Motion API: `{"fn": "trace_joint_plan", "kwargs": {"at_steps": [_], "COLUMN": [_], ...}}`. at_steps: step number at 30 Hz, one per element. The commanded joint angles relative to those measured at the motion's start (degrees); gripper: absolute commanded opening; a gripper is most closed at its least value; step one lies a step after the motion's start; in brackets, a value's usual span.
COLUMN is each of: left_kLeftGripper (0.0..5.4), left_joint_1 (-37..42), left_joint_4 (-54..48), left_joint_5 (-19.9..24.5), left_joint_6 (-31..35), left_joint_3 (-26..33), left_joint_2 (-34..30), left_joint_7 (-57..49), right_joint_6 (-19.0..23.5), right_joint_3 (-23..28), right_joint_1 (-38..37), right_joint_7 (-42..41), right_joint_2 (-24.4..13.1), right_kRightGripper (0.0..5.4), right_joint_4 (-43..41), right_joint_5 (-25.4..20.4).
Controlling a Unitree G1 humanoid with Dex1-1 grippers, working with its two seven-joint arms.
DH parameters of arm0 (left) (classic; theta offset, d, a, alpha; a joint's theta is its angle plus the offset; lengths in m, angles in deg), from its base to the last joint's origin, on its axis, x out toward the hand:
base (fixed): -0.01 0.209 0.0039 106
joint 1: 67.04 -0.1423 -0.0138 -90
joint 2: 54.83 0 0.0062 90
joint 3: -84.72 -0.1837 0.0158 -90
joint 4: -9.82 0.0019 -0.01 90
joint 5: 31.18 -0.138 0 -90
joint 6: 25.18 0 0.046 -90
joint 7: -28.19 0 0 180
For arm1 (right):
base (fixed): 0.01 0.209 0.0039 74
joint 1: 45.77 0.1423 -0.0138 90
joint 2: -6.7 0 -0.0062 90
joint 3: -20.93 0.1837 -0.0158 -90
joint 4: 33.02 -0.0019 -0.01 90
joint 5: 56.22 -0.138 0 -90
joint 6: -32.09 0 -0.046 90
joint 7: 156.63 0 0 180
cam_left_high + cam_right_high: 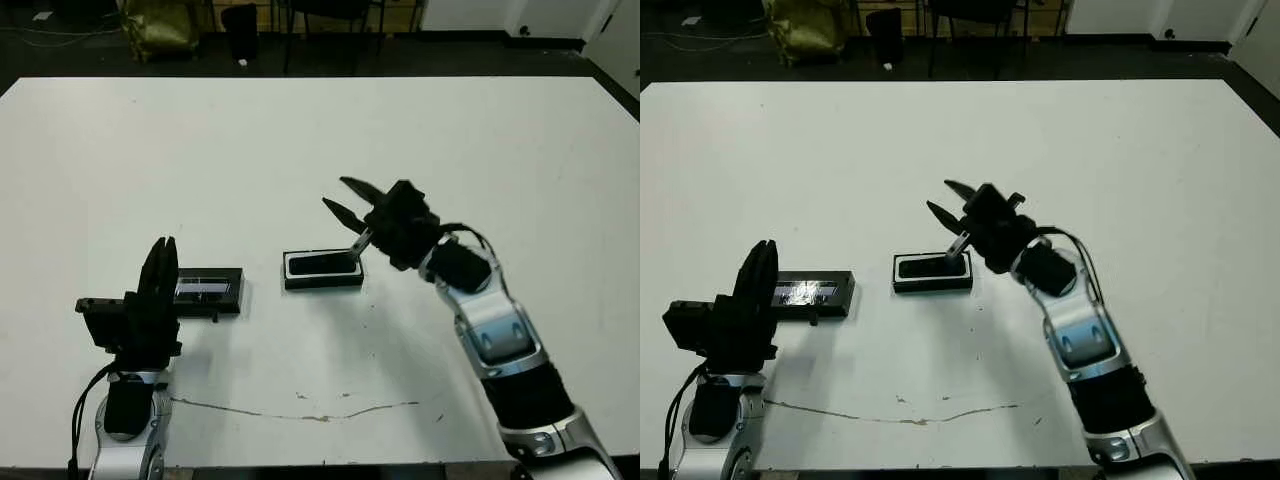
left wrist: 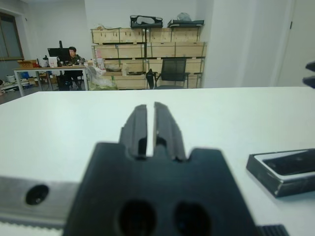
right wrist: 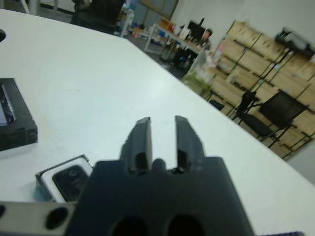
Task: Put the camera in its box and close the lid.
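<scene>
Black camera: seated in the white-lined box, mid-table. Lid: lying apart, beside my left gripper, fingers nearly together, empty. Right gripper: parted, empty, above the box. Pending, I judge: fetching and seating the lid.

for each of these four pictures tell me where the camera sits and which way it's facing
Left eye: on the head, looking down at the table; both arms, box holding the camera, lid.
Right eye: same place, same scene.
Left wrist: along the shut left pincer toward shelves; box at one side.
Right wrist: along the open right pincer toward shelves; box, lid.
Every view shows the box.
</scene>
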Motion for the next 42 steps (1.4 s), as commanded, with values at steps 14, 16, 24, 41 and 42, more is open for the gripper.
{"fn": "trace_joint_plan", "kwargs": {"at_steps": [14, 16, 24, 41, 42], "left_kLeftGripper": [0.0, 0.0, 0.0, 0.0, 0.0], "left_joint_1": [-0.8, -0.75, -0.93, -1.05, -0.99], "left_joint_4": [0.75, 0.81, 0.35, 0.12, 0.27], "left_joint_5": [0.18, 0.39, 0.11, 0.3, 0.33], "left_joint_6": [0.13, 0.28, 0.67, 0.91, 0.68], "left_joint_3": [0.21, 0.26, 0.19, 0.09, 0.09], "left_joint_2": [-0.38, -0.28, -0.34, -0.3, -0.26], "left_joint_7": [0.44, 0.47, 0.41, 0.56, 0.57], "right_joint_6": [-14.66, -12.3, -3.15, -2.34, -2.17], "right_joint_3": [-5.02, -5.12, -6.06, -7.44, -7.57], "right_joint_1": [-3.0, -2.97, -3.25, -5.64, -5.82], "right_joint_7": [11.9, 11.2, 9.88, 7.28, 6.95], "right_joint_2": [-2.27, -2.04, -0.82, -2.51, -2.57], "right_kRightGripper": [0.02, 0.02, 0.02, 0.02, 0.02], "right_joint_4": [7.0, 6.96, 6.16, 5.74, 5.65], "right_joint_5": [16.3, 16.95, 19.11, 19.11, 19.1]}}
